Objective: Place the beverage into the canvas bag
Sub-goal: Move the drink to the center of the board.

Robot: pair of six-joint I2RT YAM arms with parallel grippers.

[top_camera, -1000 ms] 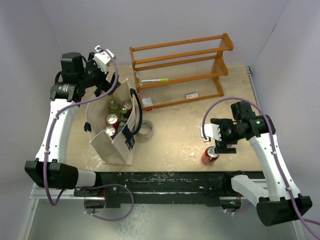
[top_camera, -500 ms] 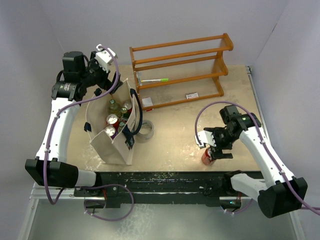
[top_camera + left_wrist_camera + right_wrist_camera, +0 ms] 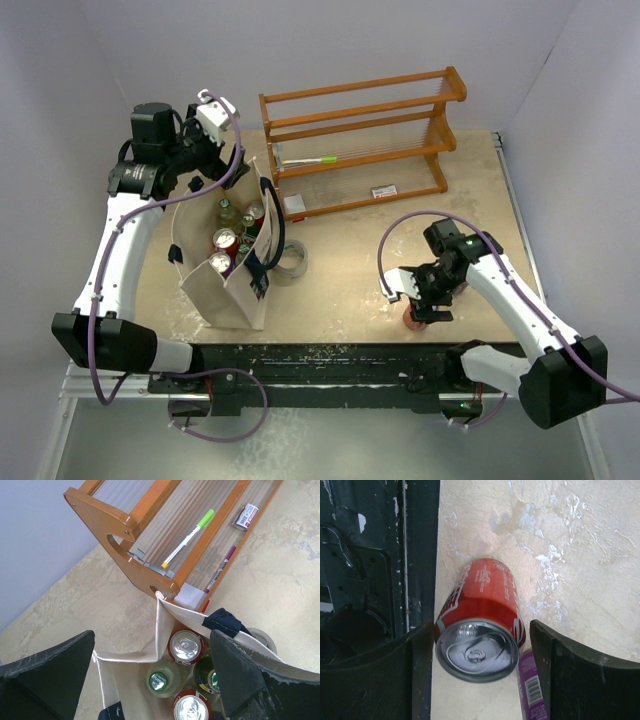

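Note:
The beverage, a red can (image 3: 482, 615), stands near the table's front edge. In the top view it (image 3: 410, 321) is mostly hidden under my right gripper (image 3: 424, 301). My right gripper (image 3: 479, 647) is open with a finger on each side of the can. The left finger (image 3: 420, 675) is close against it and the right finger (image 3: 570, 680) stands apart. The cream canvas bag (image 3: 222, 285) with navy handles stands at the left and holds several cans and bottles (image 3: 185, 646). My left gripper (image 3: 202, 165) hovers open over the bag's far rim (image 3: 161, 625).
The orange-brown wooden rack (image 3: 360, 140) stands at the back, with a green-capped pen (image 3: 187, 537) on its shelf. A tape roll (image 3: 291, 262) lies right of the bag. A purple labelled item (image 3: 532, 692) lies beside the can. The dark base rail (image 3: 375, 580) runs just in front of the can.
My right gripper has moved left and toward the front edge, coming down over the red can, and now straddles it. The left arm has barely moved.

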